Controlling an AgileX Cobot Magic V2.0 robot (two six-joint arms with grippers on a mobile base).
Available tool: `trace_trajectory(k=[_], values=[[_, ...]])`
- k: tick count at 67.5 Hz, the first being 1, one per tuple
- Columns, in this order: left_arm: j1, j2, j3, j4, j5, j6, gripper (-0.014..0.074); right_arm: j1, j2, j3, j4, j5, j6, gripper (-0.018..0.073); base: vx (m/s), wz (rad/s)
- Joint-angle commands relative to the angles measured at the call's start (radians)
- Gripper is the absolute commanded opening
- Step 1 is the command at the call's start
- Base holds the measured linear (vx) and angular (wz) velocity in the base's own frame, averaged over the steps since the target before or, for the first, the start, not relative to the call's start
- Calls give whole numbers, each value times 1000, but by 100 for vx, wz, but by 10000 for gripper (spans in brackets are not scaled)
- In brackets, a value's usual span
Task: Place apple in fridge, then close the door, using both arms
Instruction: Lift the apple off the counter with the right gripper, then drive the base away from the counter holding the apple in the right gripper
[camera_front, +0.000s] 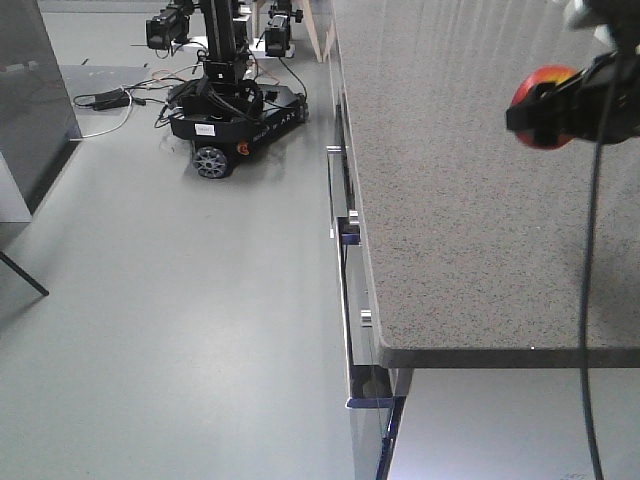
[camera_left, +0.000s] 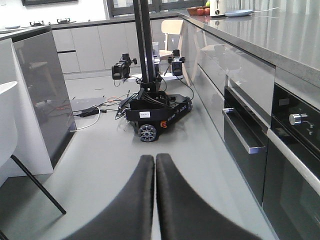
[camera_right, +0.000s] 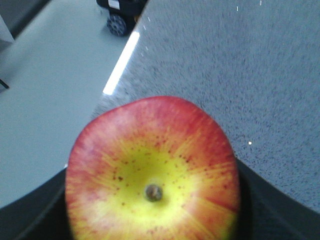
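Red-yellow apple (camera_right: 152, 170) sits clamped in R gripper (camera_front: 560, 108), counter (camera_front: 470, 220) below it; L gripper (camera_left: 155, 200) pinched together, empty. Risk: fridge (not in view) prob. means a long carry, and a fast swing could slip apple out.

Front-facing view taken from high up, tilted down over the speckled grey stone countertop (camera_front: 470, 200) and pale grey floor (camera_front: 150, 330). Left wrist view set low and level along the same floor; the distant black wheeled robot base (camera_front: 235, 115) is shared by both. Right wrist view held very close to the round red-and-yellow apple (camera_right: 152, 172), angled down at that countertop.
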Motion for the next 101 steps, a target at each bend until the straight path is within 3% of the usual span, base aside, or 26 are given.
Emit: trace_trajectory(k=[1, 22, 36, 101], values=[[5, -16, 28, -5, -74, -10, -6, 1, -123, -39, 22, 9, 0, 39, 0, 0], [5, -16, 28, -5, -74, -10, -6, 1, -368, -39, 60, 221, 5, 39, 0, 0], [5, -16, 28, -5, -74, -10, -6, 1, -504, -30, 61, 280, 29, 39, 0, 0], [5, -16, 28, -5, -74, -10, -6, 1, -598, -30, 67, 282, 34, 39, 0, 0]])
